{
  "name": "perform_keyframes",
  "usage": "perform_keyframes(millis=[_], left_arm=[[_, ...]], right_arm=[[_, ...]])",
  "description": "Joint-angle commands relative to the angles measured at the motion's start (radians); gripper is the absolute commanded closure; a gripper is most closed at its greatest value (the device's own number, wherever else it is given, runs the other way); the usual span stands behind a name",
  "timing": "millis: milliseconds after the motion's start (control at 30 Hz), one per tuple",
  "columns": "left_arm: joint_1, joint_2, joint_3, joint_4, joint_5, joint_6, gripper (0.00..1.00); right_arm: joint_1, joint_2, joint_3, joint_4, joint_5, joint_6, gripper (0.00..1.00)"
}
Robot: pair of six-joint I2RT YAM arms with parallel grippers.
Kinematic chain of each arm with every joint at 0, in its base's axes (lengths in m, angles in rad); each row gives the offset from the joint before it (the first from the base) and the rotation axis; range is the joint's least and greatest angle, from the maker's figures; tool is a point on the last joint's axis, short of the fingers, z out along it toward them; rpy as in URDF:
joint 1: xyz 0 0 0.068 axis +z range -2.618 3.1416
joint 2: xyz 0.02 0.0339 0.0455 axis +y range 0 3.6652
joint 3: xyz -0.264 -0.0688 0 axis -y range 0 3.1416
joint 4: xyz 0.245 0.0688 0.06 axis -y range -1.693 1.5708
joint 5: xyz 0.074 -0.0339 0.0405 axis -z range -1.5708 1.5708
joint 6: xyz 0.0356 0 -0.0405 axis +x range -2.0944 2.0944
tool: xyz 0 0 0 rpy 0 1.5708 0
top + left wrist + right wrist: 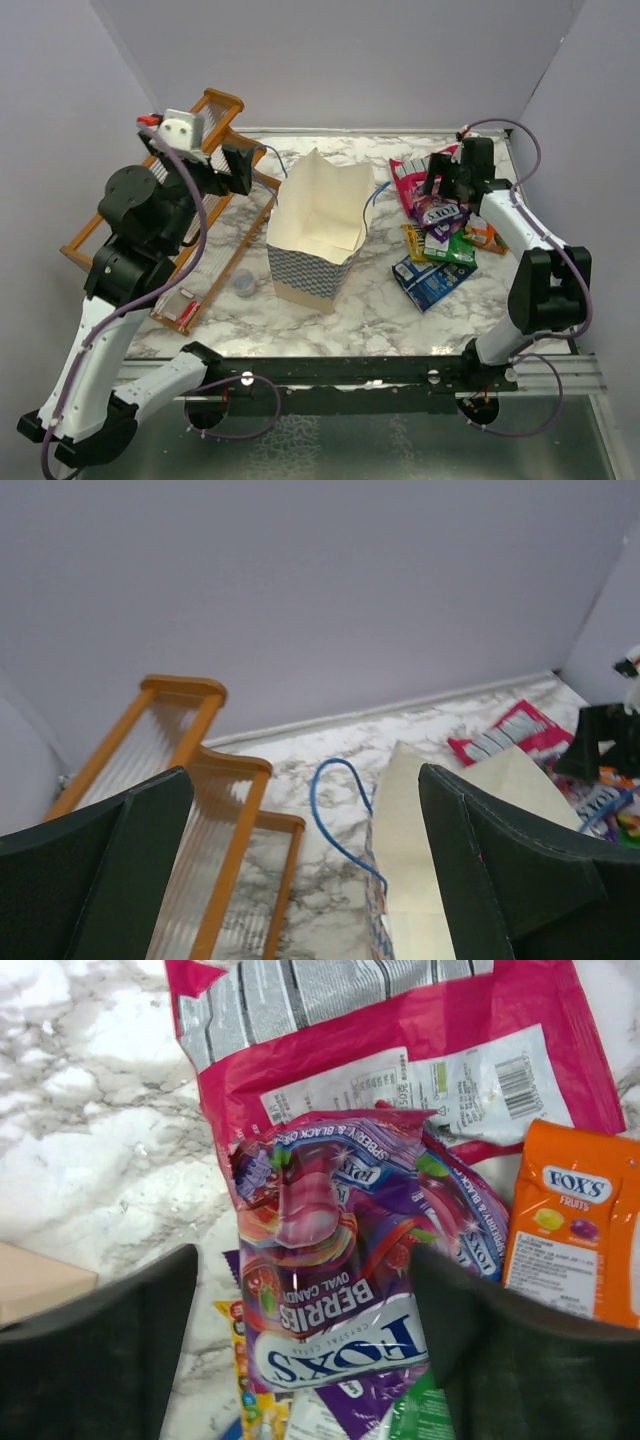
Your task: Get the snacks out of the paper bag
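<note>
While the paper bag [318,235] stands upright mid-table showing only cream lining, the snacks [438,240] lie heaped on the marble table [350,310] to its right, suggesting the unloading is all but done. The right gripper [447,190] hovers spread and empty over the purple packet [330,1260]; the left gripper [237,168], also agape, hangs near the bag's rim.

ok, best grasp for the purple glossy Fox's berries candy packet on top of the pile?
Come straight down from above and pinch across its narrow width, mid-length. The purple glossy Fox's berries candy packet lies face-up on top of the pile, overlapping the large pink-red pouch, so its long edges look free. Fingers of the right gripper stand open, roughly astride it.
</note>
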Motion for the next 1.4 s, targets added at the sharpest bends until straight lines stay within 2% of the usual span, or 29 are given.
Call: perform_keyframes(millis=[0, 133, 333, 500, 667, 933, 1367], left_arm=[[-0.002, -0.097, -0.070, 0.247, -0.181, 0.065, 0.01], [-0.002, -0.157, -0.199, 0.384, -0.189, 0.047, 0.01], [-0.016, -0.201, -0.277, 0.423, -0.293, 0.051, 0.01], [-0.022, -0.268, -0.300, 0.440, -0.342, 0.052, 0.01], [-0.024, -0.291, -0.313, 0.452, -0.346, 0.047, 0.01], [-0.023, -0.304, -0.333, 0.471, -0.289, 0.002, 0.01], [-0.023, -0.315, -0.334, 0.454, -0.289, -0.010, 0.01]], right_arm=[[-0.001, -0.075, 0.064, -0.103, -0.105, -0.040, 0.00], [0.000, -0.223, 0.055, -0.107, -0.216, 0.031, 0.01], [0.002, -0.425, 0.153, -0.154, -0.356, 0.082, 0.01], [0.002, -0.657, 0.171, -0.064, -0.410, 0.077, 0.01], [0.002, -0.868, 0.119, 0.093, -0.437, 0.181, 0.01], [0.002, -1.011, 0.105, 0.103, -0.388, 0.175, 0.01], [0.002, -1.020, 0.134, 0.072, -0.352, 0.156, 0.01]])
